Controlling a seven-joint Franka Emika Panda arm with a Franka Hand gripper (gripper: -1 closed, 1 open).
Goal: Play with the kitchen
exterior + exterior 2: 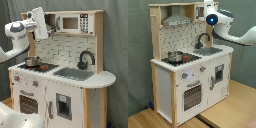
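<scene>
The kitchen (pixel 95 80) (pixel 165 80) is a white and light-wood toy unit with a white tile-patterned back. A steel pot (pixel 31 61) (pixel 175 56) sits on the black-red hob. Beside it are the grey sink (pixel 74 73) (pixel 208 50) and the black faucet (pixel 85 59) (pixel 203 39). The oven door (pixel 28 104) (pixel 192 95) is closed. My gripper (pixel 44 25) (pixel 208 7) is up at the top shelf, beside the grey hood (pixel 175 19) and the microwave (pixel 75 23), high above the hob. The white hand hides what is in front of it.
The white arm (pixel 17 35) (pixel 235 32) reaches in from the first exterior view's left and the second exterior view's right. A grey curtain (pixel 117 40) hangs behind. The kitchen stands on a wooden floor (pixel 233 107).
</scene>
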